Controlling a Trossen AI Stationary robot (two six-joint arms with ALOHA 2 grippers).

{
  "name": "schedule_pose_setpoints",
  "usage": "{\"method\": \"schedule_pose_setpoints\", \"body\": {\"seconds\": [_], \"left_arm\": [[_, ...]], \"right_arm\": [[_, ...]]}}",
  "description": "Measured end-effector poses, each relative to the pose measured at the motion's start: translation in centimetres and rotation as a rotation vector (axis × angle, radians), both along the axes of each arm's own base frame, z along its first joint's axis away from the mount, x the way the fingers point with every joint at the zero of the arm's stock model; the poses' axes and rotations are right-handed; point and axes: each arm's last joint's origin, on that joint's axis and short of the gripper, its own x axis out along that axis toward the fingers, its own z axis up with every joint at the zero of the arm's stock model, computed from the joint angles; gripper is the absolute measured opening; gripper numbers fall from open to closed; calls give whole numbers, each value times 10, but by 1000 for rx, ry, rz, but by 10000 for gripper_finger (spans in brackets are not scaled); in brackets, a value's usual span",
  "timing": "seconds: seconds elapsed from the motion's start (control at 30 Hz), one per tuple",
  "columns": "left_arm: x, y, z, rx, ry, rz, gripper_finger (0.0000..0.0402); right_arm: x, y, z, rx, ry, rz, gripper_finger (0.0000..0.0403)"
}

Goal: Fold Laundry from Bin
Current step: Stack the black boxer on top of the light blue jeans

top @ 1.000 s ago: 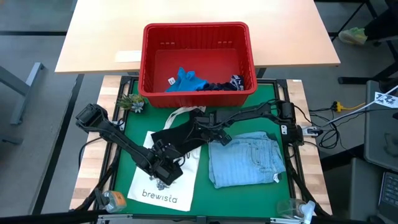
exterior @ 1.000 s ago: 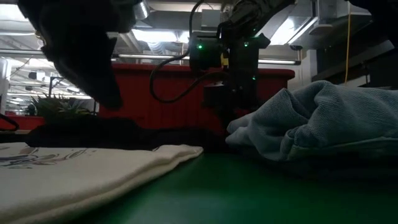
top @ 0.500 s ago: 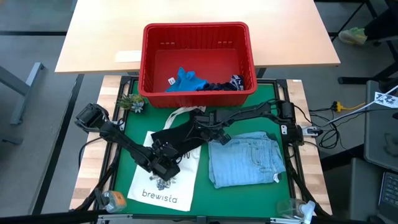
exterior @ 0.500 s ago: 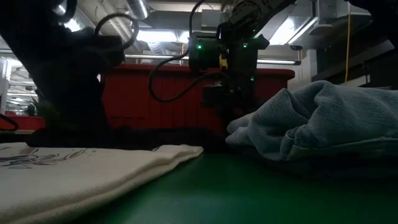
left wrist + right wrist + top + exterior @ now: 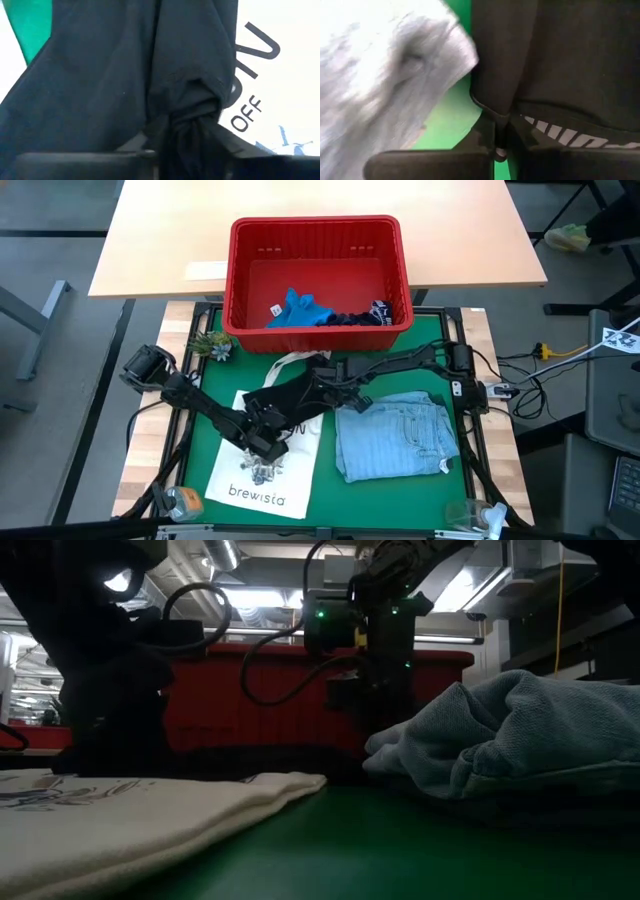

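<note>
- Since a second ago, left gripper (image 5: 262,442) shifted slightly up-frame along the white canvas tote bag (image 5: 262,480); right gripper (image 5: 338,395) unmoved.
- Left gripper closing on a bunched fold of the dark, thin fabric garment (image 5: 290,398); right gripper pinches its opposite edge at centre frame.
- Garment lies across the tote and the green mat (image 5: 395,492).
- Judgement: light, limp, will sag; grip corners or hems.
- Folded light blue denim jeans (image 5: 392,437) lower right; red slotted plastic bin (image 5: 318,232) at top, with more laundry inside.
</note>
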Motion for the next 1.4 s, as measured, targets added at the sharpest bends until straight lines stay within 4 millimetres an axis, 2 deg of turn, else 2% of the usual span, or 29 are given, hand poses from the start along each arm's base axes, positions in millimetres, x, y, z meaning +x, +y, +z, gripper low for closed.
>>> {"method": "schedule_pose_setpoints", "body": {"seconds": [0.1,0.17,0.3,0.5,0.77,0.93,1.2,1.4], "left_arm": [[4,-3,6,-28,18,-8,23],[7,-5,12,-50,44,-15,10],[13,-10,31,-63,106,-24,7],[22,-15,69,-7,190,-61,3],[31,-18,123,52,204,-100,1],[32,-18,152,78,198,-96,1],[39,-17,162,73,169,-128,0],[56,-2,164,97,112,-175,0]], "right_arm": [[-2,0,9,10,26,0,19],[-2,0,19,9,19,0,15],[-2,0,34,7,21,0,11],[1,1,56,38,28,1,14],[2,1,94,46,50,10,11],[-7,2,115,87,105,37,11],[-35,5,153,108,99,49,11],[-56,5,182,105,37,3,11]]}}
